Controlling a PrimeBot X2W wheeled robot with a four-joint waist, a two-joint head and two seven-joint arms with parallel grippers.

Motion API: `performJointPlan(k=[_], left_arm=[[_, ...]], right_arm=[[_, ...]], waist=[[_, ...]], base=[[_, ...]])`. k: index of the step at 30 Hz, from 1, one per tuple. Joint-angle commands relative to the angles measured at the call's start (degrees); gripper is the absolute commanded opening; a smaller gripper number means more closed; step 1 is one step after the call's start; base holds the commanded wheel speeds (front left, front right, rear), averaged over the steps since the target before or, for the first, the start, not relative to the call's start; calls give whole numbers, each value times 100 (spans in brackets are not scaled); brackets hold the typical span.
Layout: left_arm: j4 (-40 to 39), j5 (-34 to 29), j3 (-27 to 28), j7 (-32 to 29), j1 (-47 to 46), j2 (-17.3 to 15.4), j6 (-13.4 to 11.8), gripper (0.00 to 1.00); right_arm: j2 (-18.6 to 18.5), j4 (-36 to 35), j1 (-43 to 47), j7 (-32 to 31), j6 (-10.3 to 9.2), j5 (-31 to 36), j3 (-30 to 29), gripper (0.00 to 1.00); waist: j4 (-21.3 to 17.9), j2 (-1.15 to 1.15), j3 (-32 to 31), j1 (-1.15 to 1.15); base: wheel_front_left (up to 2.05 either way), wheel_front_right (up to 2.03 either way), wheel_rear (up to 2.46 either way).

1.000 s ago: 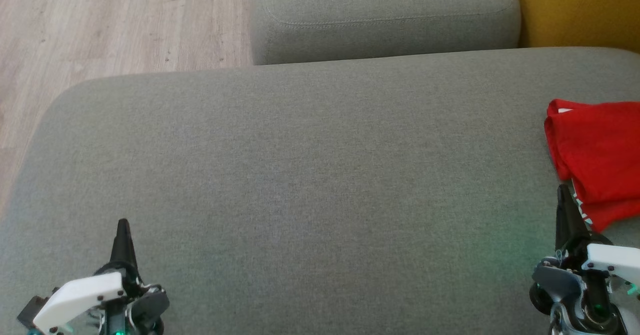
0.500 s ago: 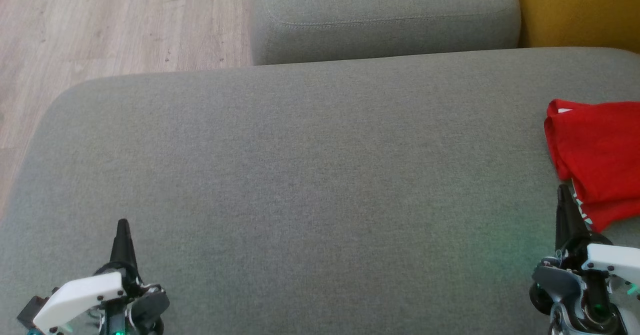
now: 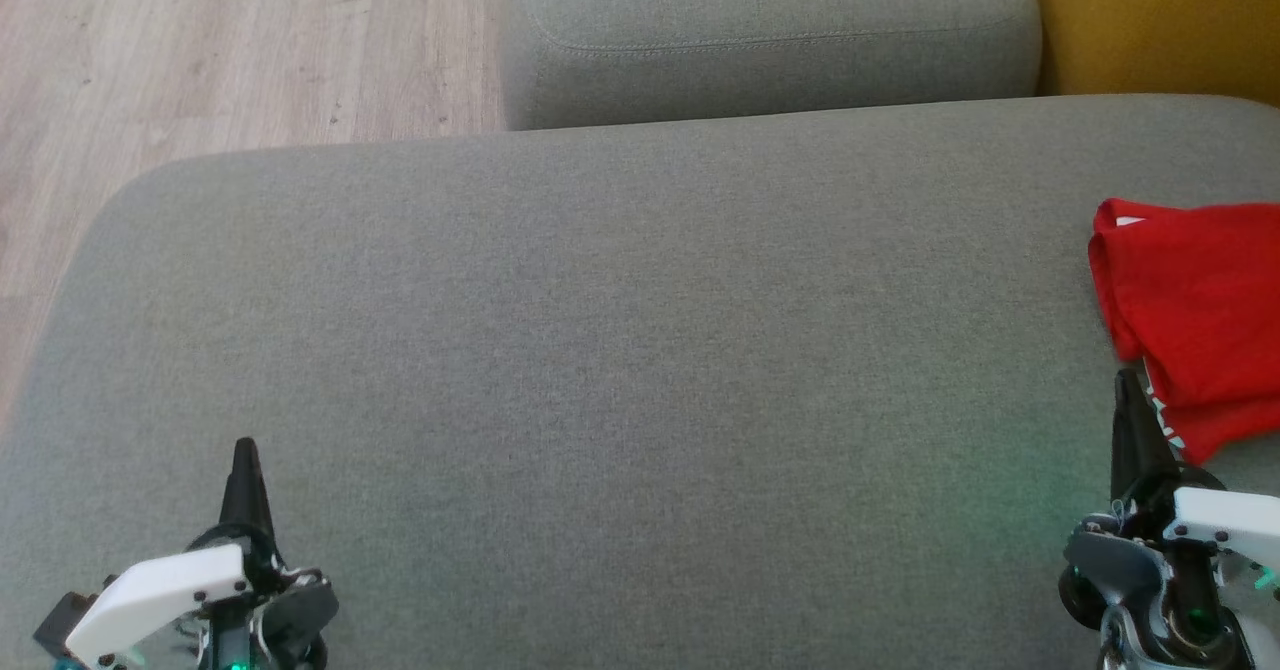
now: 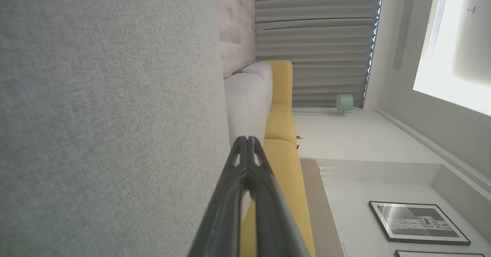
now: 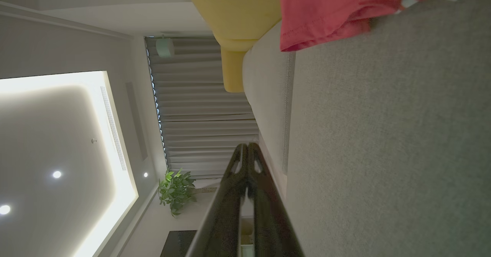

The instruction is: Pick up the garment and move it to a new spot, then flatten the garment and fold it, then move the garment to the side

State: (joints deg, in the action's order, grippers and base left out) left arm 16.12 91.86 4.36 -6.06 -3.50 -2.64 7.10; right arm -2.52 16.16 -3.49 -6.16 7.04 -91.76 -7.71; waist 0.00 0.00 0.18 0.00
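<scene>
At the right edge of the grey cushion [image 3: 600, 350] the red garment [image 3: 1200, 310] lies seemingly folded, unheld; nothing has shifted; right tool [image 3: 1127, 390] beside it and left tool [image 3: 245, 450] across the cushion stay clenched empty; task looks finished.

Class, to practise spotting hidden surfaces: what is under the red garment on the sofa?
The red garment lies on the grey seat cushion, whose cloth shows along its near and left edges. The patch beneath its folds is covered, and its right part runs out of view.
</scene>
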Motion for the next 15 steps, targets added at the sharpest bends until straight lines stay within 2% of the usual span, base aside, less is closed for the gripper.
performJointPlan(k=[1, 15], left_arm=[[-206, 30, 216, -43, -269, -23, 38, 0], [-207, 30, 216, -43, -269, -23, 38, 0]], right_arm=[[-36, -213, -269, -33, 45, -40, 118, 0], [-36, -213, -269, -33, 45, -40, 119, 0]], waist=[[0, 0, 0, 0], [0, 0, 0, 0]], base=[[0, 0, 0], [0, 0, 0]])
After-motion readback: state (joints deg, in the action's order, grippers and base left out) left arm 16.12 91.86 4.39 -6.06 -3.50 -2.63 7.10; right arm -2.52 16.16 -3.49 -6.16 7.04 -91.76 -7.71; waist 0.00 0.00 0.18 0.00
